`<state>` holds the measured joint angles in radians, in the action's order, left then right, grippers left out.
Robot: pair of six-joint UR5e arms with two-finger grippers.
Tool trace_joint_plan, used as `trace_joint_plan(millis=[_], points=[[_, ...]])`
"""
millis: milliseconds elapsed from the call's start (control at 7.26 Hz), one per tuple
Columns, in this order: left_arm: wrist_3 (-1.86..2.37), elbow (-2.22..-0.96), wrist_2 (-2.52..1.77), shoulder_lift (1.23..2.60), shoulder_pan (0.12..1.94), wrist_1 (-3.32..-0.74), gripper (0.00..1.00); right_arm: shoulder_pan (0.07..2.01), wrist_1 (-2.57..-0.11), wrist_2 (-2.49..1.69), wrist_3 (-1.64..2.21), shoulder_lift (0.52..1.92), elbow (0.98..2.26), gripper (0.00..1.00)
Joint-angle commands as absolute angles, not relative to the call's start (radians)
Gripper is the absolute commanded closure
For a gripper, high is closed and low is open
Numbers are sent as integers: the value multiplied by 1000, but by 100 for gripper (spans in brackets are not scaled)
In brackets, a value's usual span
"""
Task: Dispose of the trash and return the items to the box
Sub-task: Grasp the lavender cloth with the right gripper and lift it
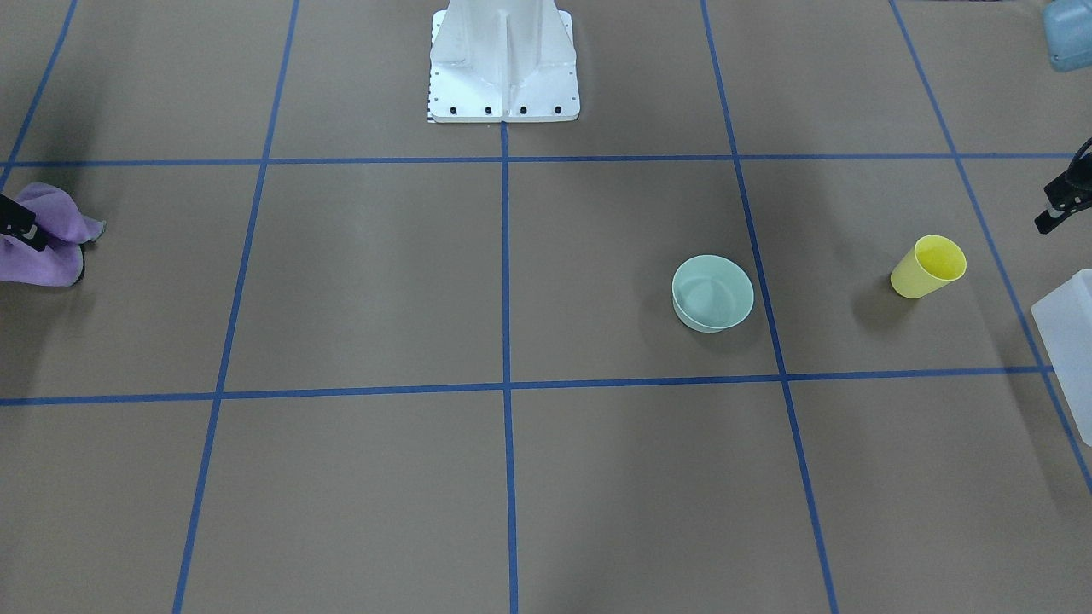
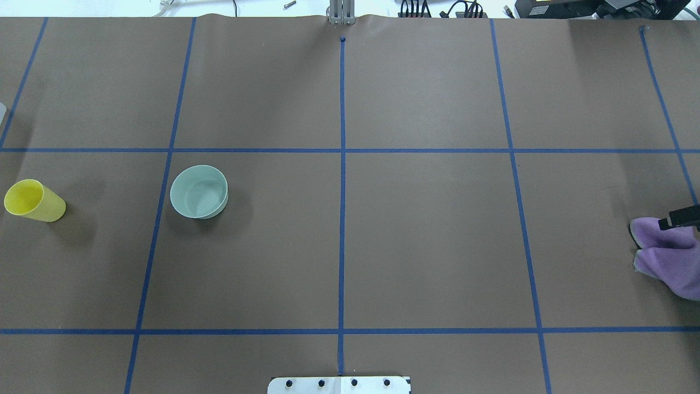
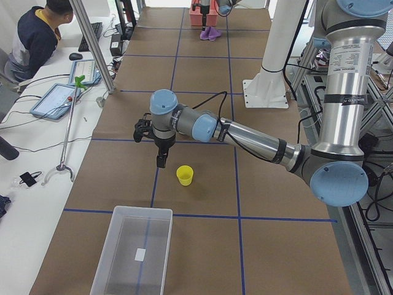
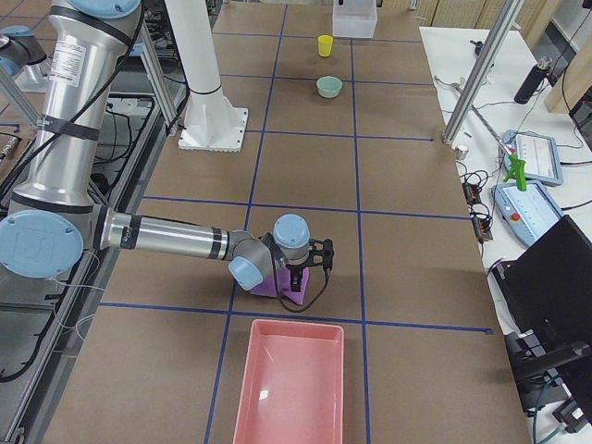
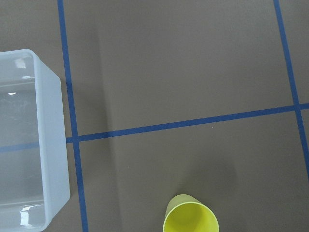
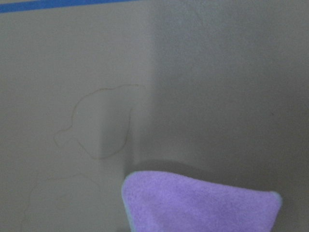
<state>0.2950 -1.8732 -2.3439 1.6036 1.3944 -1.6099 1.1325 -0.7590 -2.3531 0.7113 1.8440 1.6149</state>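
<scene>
Though outside the box (image 5: 55,154), the yellow cup (image 2: 34,200) stood at the overhead frame's far left, the mint-green bowl (image 2: 199,191) right of it. At far right the right gripper (image 2: 678,220) touched a purple cloth (image 2: 667,257); its fingers, and those of the left gripper (image 3: 159,161), were open.

Even overhead light, soft shadows by cup (image 1: 928,267) and bowl (image 1: 712,292); glints on box (image 5: 50,145); right wrist view blurry, cloth (image 6: 200,203) unfocused.
</scene>
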Motion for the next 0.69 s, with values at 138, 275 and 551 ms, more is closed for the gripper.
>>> trace_joint_plan(millis=[138, 275, 551], points=[[316, -1878, -2344, 1591, 1394, -1620, 2, 1101, -756, -2342, 712, 1884, 1626, 88], [318, -1876, -2344, 1591, 1394, -1621, 2, 1100, -755, -2342, 710, 1882, 1625, 100], [316, -1865, -2344, 1591, 1391, -1621, 2, 1104, -752, -2345, 709, 1887, 1640, 100]])
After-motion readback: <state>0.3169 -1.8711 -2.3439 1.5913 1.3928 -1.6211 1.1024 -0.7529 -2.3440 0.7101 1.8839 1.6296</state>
